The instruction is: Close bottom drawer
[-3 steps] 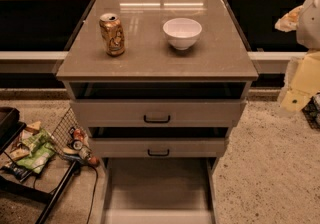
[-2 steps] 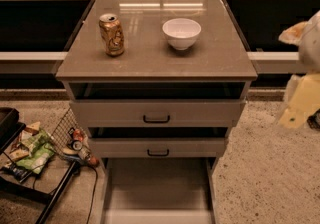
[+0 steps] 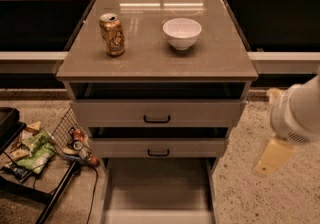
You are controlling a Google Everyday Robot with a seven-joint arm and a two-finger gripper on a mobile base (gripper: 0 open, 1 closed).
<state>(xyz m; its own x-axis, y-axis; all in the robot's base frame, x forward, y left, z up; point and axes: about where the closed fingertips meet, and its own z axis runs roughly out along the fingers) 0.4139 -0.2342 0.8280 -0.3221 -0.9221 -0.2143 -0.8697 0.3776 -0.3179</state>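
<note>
The bottom drawer (image 3: 159, 188) of the grey-beige cabinet (image 3: 155, 63) is pulled far out towards me. Its long plain tray shows empty, and its front panel (image 3: 159, 216) lies at the lower edge of the view, handle hidden. Above it, the mid drawer (image 3: 158, 147) and the top drawer (image 3: 157, 113) each stand slightly out, with dark handles. My gripper (image 3: 271, 159) hangs from the white arm (image 3: 296, 113) at the right, beside the cabinet's right side, apart from every drawer.
A dented gold can (image 3: 112, 34) and a white bowl (image 3: 182, 32) stand on the cabinet top. A wire basket of snack packets (image 3: 35, 145) on a black frame sits on the floor at the left. Speckled floor (image 3: 260, 198) lies to the right.
My arm and gripper have moved down and to the left, from beside the cabinet top to beside the drawers. The drawers, can and bowl have not moved.
</note>
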